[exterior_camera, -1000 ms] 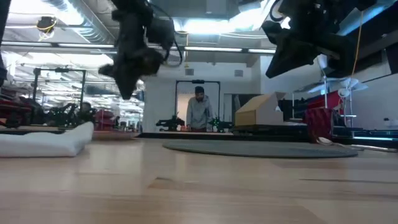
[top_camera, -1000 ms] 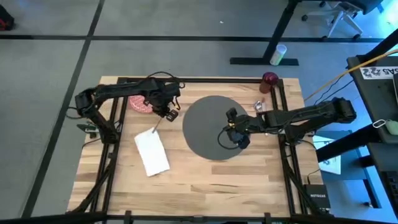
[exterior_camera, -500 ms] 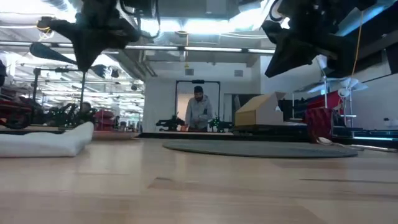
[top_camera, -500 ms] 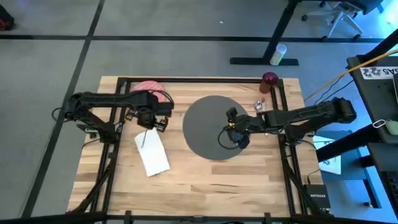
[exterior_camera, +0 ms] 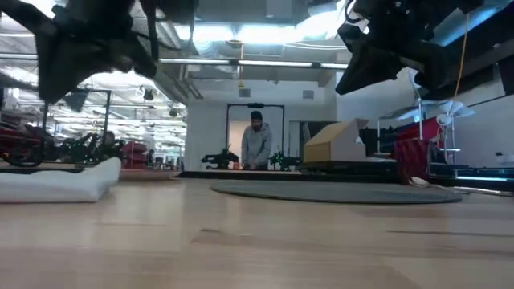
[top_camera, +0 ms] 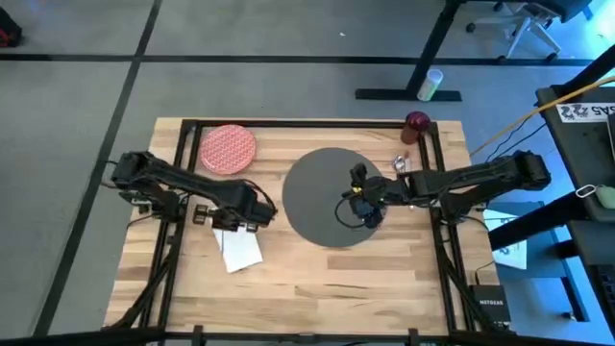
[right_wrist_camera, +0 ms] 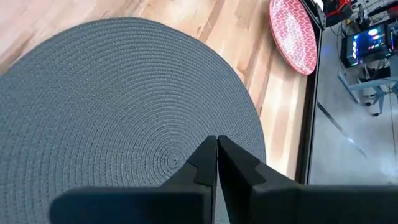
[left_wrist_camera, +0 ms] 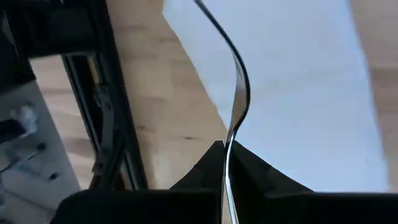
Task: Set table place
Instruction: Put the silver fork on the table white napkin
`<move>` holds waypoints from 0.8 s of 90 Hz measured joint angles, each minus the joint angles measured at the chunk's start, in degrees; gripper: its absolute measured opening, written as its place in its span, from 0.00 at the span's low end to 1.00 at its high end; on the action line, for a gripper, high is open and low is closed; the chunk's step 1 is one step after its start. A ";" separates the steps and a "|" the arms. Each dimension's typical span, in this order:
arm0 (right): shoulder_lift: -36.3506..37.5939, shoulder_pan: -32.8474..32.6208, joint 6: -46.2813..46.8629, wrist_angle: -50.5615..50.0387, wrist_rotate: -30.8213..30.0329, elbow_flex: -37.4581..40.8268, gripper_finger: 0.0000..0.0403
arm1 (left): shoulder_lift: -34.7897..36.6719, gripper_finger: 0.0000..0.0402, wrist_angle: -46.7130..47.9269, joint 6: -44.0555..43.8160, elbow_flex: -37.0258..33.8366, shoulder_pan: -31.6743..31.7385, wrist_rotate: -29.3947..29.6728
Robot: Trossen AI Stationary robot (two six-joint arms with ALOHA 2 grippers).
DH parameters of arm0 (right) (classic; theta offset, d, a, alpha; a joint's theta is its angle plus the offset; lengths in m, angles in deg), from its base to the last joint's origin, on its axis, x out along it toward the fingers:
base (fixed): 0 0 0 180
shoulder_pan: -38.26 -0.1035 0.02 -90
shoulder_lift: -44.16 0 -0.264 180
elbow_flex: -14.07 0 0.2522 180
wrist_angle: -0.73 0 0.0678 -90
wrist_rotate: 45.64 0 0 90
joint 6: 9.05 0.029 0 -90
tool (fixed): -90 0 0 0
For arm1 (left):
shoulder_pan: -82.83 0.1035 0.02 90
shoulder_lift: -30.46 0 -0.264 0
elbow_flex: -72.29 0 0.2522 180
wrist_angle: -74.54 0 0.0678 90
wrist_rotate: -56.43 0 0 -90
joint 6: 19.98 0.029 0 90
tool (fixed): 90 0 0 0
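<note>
My left gripper (top_camera: pixel 240 208) hangs over the white napkin (top_camera: pixel 238 248), which lies flat near the table's left side, and is shut on a thin silver piece of cutlery (left_wrist_camera: pixel 238 87). It shows edge-on, so I cannot tell which kind it is. The red patterned plate (top_camera: pixel 228 149) lies at the far left. My right gripper (top_camera: pixel 361 208) hovers shut above the dark grey round mat (top_camera: pixel 322 197) and touches nothing. The dark red cup (top_camera: pixel 416 122) stands at the far right, with more cutlery (top_camera: pixel 402 163) beside the mat. My left gripper pinches the cutlery's straight handle (left_wrist_camera: pixel 226 163) between its two fingers. The piece runs on from the fingertips along their length. Its curved end (left_wrist_camera: pixel 211 18) sticks out over the napkin (left_wrist_camera: pixel 298 93), clear of it.
The table's black frame (top_camera: pixel 183 154) runs along its edges. Bare wood (top_camera: pixel 346 279) lies toward the near edge. In the low view a person (exterior_camera: pixel 257 144) stands far off in the room behind the table.
My left gripper has carried the cutlery from beside the red plate toward the table's near edge and now hangs over the napkin. The plate, half hidden by the arm before, now shows whole. My right gripper has stayed over the mat.
</note>
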 joint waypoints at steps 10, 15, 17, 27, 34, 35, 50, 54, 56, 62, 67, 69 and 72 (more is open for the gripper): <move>0.00 0.01 0.04 -0.15 0.46 0.00 0.00 | -2.86 0.00 -3.16 -0.28 0.00 -0.05 0.06; 0.00 0.01 0.48 -0.31 0.51 0.00 0.00 | -4.10 0.00 -4.80 -0.37 0.00 0.27 0.23; 0.00 0.01 0.85 -0.30 0.75 0.00 0.00 | -4.53 0.00 -5.16 -0.38 0.00 0.34 0.24; 0.00 -0.01 2.28 -0.37 2.04 0.00 0.00 | -7.17 0.00 -5.24 1.00 0.00 0.78 -0.40; 0.00 -0.01 2.62 -0.33 2.45 0.00 0.00 | -8.80 0.00 -5.17 1.80 0.00 1.29 -1.18; 0.00 -0.01 2.62 -0.33 2.45 0.00 0.00 | -8.91 0.00 -5.17 1.93 0.00 1.34 -1.21; 0.00 -0.01 2.62 -0.31 2.60 0.00 0.00 | -11.16 0.00 -6.22 3.33 0.00 2.64 -1.35; 0.00 -0.01 2.62 -0.31 2.75 0.00 0.00 | -11.42 0.00 -6.39 3.87 0.00 3.03 -1.35; 0.00 -0.01 2.62 -0.29 2.93 0.00 0.00 | -11.59 0.00 -6.51 4.18 0.00 3.19 -1.35; 0.00 -0.01 2.61 -0.10 2.96 0.00 0.00 | -12.07 0.00 -6.77 4.51 0.00 3.67 -1.37; 0.00 -0.01 2.60 -0.11 2.97 0.00 0.00 | -12.15 0.00 -6.73 5.36 0.00 3.89 -1.41; 0.00 -0.01 2.60 -0.12 2.99 0.00 0.00 | -12.15 0.00 -6.70 5.45 0.00 3.94 -1.42; 0.00 -0.01 2.60 -0.17 2.97 0.00 0.00 | -12.12 0.00 -6.45 5.47 0.00 3.98 -1.47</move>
